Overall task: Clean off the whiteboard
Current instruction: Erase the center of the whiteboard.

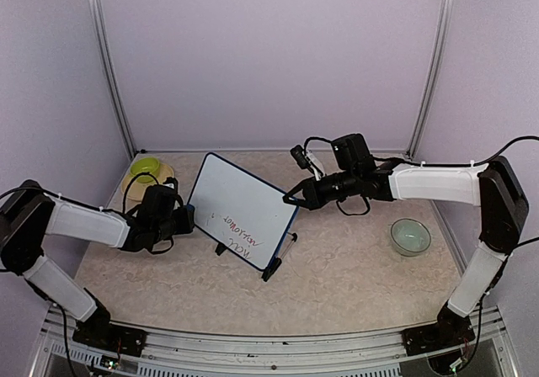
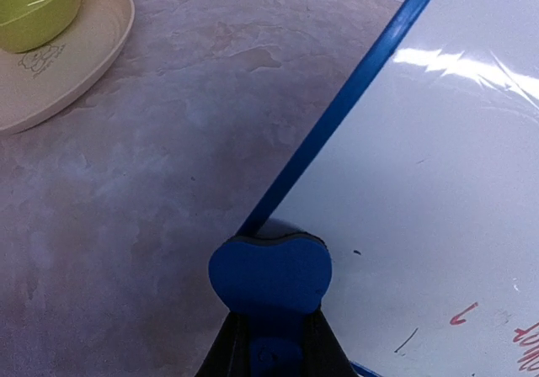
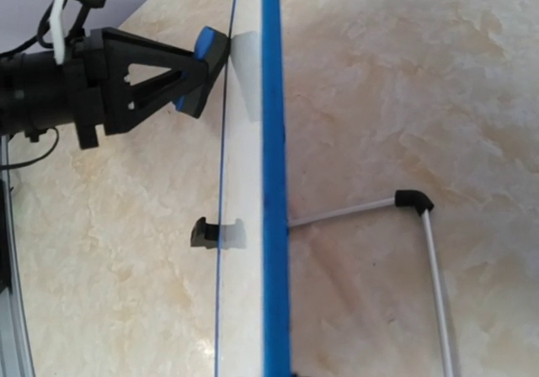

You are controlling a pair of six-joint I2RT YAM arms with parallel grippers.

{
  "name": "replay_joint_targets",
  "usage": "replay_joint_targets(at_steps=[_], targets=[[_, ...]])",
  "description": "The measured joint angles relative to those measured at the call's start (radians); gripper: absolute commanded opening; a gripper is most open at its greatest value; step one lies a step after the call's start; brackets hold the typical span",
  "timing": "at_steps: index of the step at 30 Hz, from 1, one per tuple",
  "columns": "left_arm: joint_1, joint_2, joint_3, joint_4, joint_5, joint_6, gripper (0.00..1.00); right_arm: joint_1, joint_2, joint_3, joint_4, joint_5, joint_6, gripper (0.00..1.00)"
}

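I see a marbled beige bench (image 1: 354,268) and lilac walls (image 1: 269,57). The whiteboard (image 1: 244,204) stands mid-bench. Left gripper (image 2: 274,343) pinches a blue eraser (image 2: 269,272) against it; right gripper (image 1: 289,199) is closed on the board's edge. Only overhead shows the teal bowl (image 1: 410,236).

left gripper (image 1: 187,218) and right gripper (image 1: 290,199) flank the whiteboard (image 1: 240,202), perhaps touching it.

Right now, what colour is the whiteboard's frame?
Blue; the whiteboard frame shows clearest in the right wrist view.

The top camera is looking down on the whole table (image 1: 354,268). Both wrist cameras are looking closely at the whiteboard (image 1: 244,204), left at its front, right along its edge.
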Motion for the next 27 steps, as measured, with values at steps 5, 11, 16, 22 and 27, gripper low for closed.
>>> replay_joint_targets(at_steps=[5, 11, 16, 22, 27], targets=[[0.017, 0.002, -0.014, 0.017, 0.031, -0.002, 0.11, 0.000, 0.000, 0.000, -0.002, 0.000, 0.000, 0.00], [0.017, -0.021, -0.066, 0.085, 0.131, 0.010, 0.12, 0.000, 0.000, 0.000, -0.001, -0.001, 0.000, 0.00], [0.008, -0.028, -0.070, 0.110, 0.189, 0.022, 0.12, 0.000, 0.000, 0.000, -0.001, -0.002, 0.000, 0.00], [-0.021, -0.031, -0.070, 0.116, 0.204, 0.040, 0.12, 0.000, 0.000, 0.000, -0.002, -0.002, 0.000, 0.00], [-0.114, -0.010, -0.068, 0.116, 0.153, 0.064, 0.11, 0.000, 0.000, 0.000, -0.002, 0.001, 0.002, 0.00]])
